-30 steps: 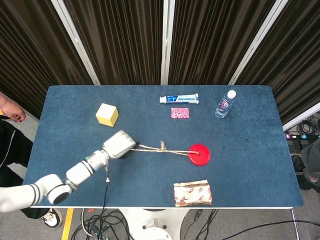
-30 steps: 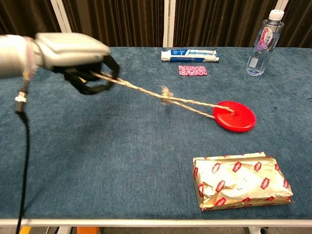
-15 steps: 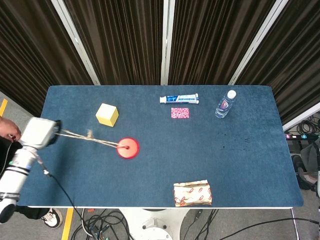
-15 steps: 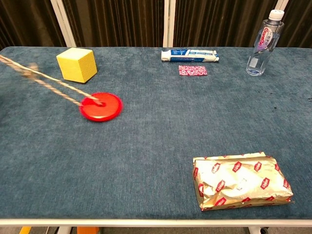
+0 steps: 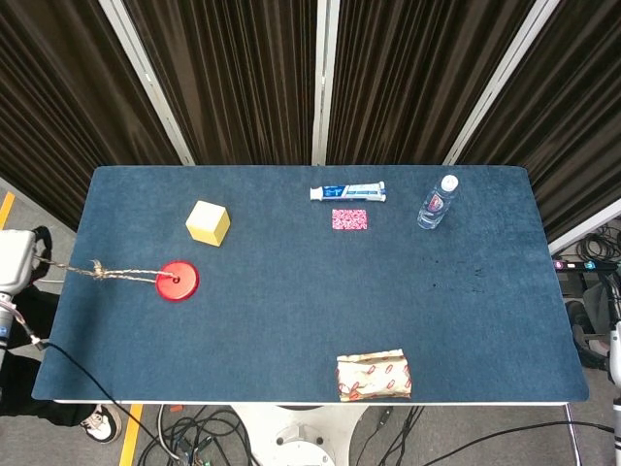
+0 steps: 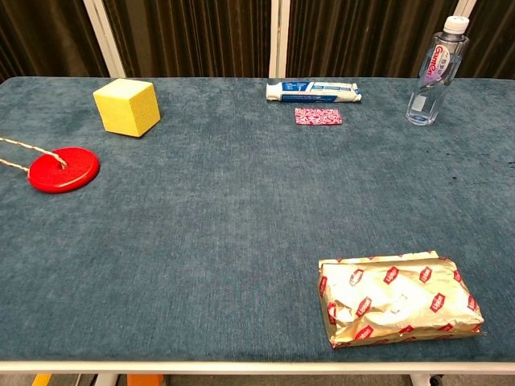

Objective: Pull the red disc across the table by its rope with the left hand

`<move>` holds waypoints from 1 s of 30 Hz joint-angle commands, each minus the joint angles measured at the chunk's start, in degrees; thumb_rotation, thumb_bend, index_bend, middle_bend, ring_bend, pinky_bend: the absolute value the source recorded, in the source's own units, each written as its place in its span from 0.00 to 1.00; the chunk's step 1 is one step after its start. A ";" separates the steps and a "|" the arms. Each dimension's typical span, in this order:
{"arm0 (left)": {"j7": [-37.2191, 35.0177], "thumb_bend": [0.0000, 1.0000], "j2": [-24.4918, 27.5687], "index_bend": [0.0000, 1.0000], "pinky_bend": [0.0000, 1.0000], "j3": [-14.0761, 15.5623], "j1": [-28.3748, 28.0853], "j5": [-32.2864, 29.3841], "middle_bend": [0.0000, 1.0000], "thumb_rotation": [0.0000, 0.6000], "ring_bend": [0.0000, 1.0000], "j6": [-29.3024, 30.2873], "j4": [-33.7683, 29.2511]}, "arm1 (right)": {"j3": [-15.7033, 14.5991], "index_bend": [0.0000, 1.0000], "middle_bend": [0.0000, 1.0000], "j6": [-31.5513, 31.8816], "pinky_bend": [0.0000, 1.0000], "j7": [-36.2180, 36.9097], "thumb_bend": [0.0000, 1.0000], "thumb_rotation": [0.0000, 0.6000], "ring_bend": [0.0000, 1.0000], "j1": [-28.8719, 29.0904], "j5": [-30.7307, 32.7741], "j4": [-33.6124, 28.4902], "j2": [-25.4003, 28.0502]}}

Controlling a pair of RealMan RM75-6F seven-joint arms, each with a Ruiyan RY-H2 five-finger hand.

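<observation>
Since the last frame the red disc (image 5: pixel 178 281) has slid further toward the left edge of the tabletop (image 5: pixel 310 311), and my left hand (image 5: pixel 14 260) has drawn back past that edge, off the table altogether. From the head view I see the hand only as a pale block at the left border of the picture, with the rope (image 5: pixel 102 273) running taut from it to the middle of the disc; the rope ends at the hand, but I cannot tell how the fingers lie on it. My right hand shows only as a pale sliver at the right border of the head view. Going down in size across the tabletop: the foil snack pack (image 6: pixel 398 297) lies near the front edge, right of centre; the yellow cube (image 6: pixel 126 106) sits just behind the disc, toward the back-left corner, apart from it; the water bottle (image 6: pixel 435 71) stands upright near the back-right corner; the toothpaste tube (image 6: pixel 313 91) lies along the back edge at centre; the disc rests flat near the left edge; and the small pink patterned packet (image 6: pixel 318 116) lies just in front of the tube.
</observation>
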 commanded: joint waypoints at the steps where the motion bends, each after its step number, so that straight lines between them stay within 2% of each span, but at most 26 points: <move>1: -7.80 0.52 -2.20 0.75 0.73 0.45 1.23 9.17 1.00 1.00 0.87 2.91 -1.73 | 0.00 0.00 0.00 -0.14 0.00 -0.09 0.29 1.00 0.00 0.02 0.14 -0.04 0.04; 5: -13.48 0.51 -5.02 0.75 0.73 0.55 0.70 14.00 1.00 1.00 0.85 2.94 0.40 | -0.02 0.00 0.00 -0.38 0.00 -0.05 0.29 1.00 0.00 0.12 0.24 -0.05 0.03; 7: -14.28 0.45 -4.16 0.66 0.67 2.29 0.01 15.12 0.90 1.00 0.68 -1.04 0.62 | -0.06 0.00 0.00 -0.34 0.00 0.08 0.29 1.00 0.00 0.12 0.20 0.04 -0.08; 8: -14.14 0.37 -3.18 0.51 0.61 3.22 -0.66 15.38 0.75 1.00 0.51 -3.75 0.08 | -0.06 0.00 0.00 -0.37 0.00 0.13 0.29 1.00 0.00 0.11 0.26 0.11 -0.12; 9: -14.20 0.26 -2.29 0.32 0.52 3.74 -1.40 15.60 0.50 1.00 0.33 -6.03 -0.80 | -0.04 0.00 0.00 -0.45 0.00 0.20 0.29 1.00 0.00 0.12 0.35 0.21 -0.15; 11: -14.53 0.15 -2.05 0.16 0.43 3.91 -1.93 16.60 0.24 1.00 0.20 -7.11 -1.69 | -0.02 0.00 0.00 -0.65 0.00 0.29 0.29 1.00 0.00 0.15 0.54 0.43 -0.21; 12: -14.38 0.09 -2.77 0.12 0.39 3.94 -1.62 17.73 0.15 1.00 0.14 -5.98 -1.32 | -0.01 0.00 0.00 -0.74 0.00 0.32 0.29 1.00 0.00 0.19 0.59 0.54 -0.25; 15: -14.10 0.03 -4.88 0.09 0.29 4.14 -1.29 20.08 0.07 1.00 0.06 -4.42 0.33 | -0.12 0.00 0.00 -1.01 0.00 0.24 0.29 1.00 0.00 0.36 0.50 0.65 -0.43; 19: -13.04 0.00 -4.71 0.06 0.17 4.55 -2.92 20.50 0.00 1.00 0.00 -8.15 0.86 | -0.22 0.00 0.00 -0.98 0.00 -0.19 0.29 1.00 0.00 0.62 0.10 0.36 -0.62; 24: -9.75 0.00 -3.85 0.05 0.16 3.39 -3.02 19.55 0.00 1.00 0.00 -7.71 -0.01 | -0.09 0.00 0.00 -0.72 0.00 -0.19 0.29 1.00 0.00 0.62 0.13 0.06 -0.53; 30: -6.24 0.00 -4.83 0.05 0.16 2.42 2.18 17.41 0.00 1.00 0.00 0.71 -1.23 | -0.57 0.00 0.00 -0.30 0.00 -0.04 0.29 1.00 0.00 0.39 -0.47 0.12 -0.59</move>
